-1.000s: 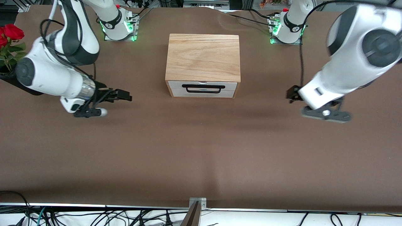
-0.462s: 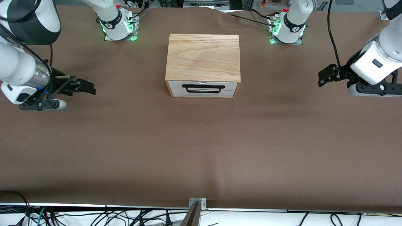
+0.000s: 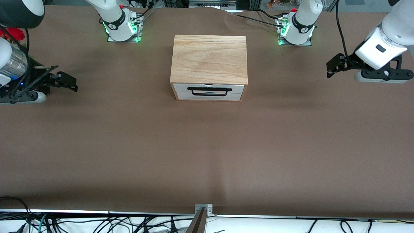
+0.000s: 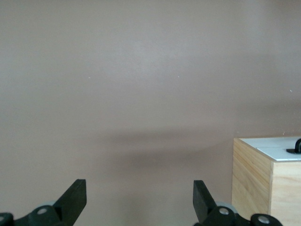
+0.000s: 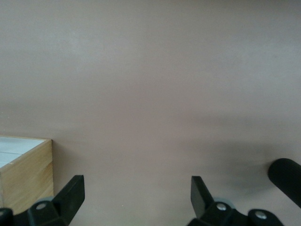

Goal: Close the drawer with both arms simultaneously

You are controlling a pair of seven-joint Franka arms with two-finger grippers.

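The drawer has a white front panel and a black bar handle. It sits flush in the light-oak box at the middle of the table. My left gripper is open and empty over the bare table at the left arm's end, well apart from the box. My right gripper is open and empty over the table at the right arm's end. The left wrist view shows open fingers and the box's corner. The right wrist view shows open fingers and the box's corner.
Red roses in a dark pot stand at the right arm's end of the table. The two arm bases stand beside the box, farther from the camera. The brown table lies bare in front of the drawer.
Both grippers have drawn away from the box toward their own ends of the table. The drawer front looks the same, flush in the box.
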